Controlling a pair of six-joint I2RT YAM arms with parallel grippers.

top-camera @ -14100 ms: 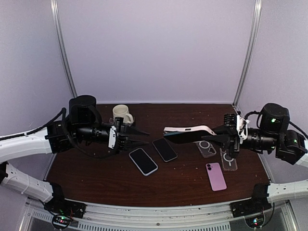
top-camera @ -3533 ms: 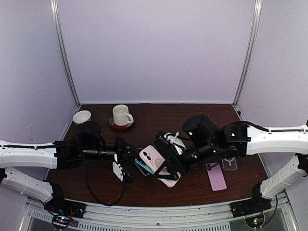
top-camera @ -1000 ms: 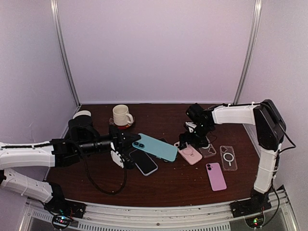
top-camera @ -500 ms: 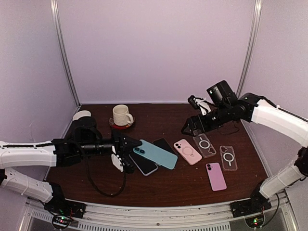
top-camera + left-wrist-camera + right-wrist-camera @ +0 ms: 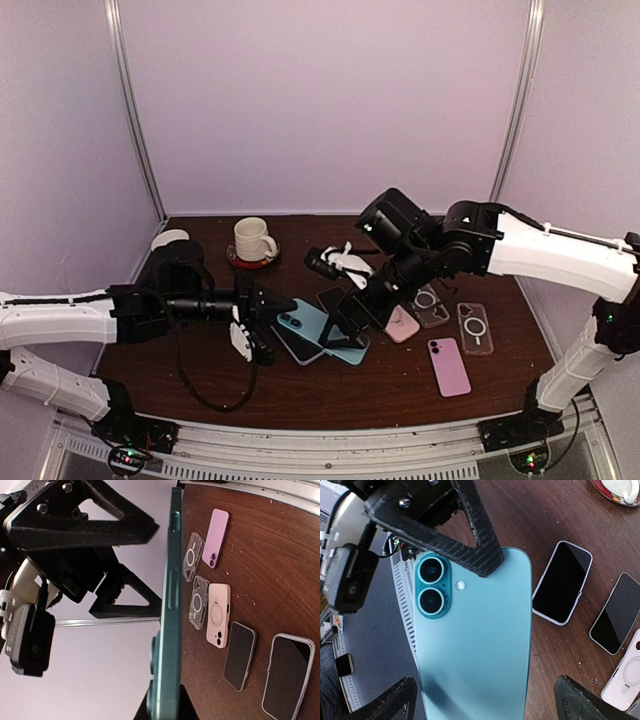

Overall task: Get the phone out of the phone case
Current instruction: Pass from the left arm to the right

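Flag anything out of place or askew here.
Only the teal phone stands out: the left gripper holds it by its camera end, in the air above the table. The other phones and cases lie flat, the mug stands upright; nothing looks spilled or damaged.

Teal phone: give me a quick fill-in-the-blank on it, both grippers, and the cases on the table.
The left gripper is shut on the teal phone, whose back shows ____ camera lenses.
The right gripper hangs over that phone with its jaws ____.
Next to the pink case, ____ clear cases lie flat on the table.
Missing words: two; open; two.
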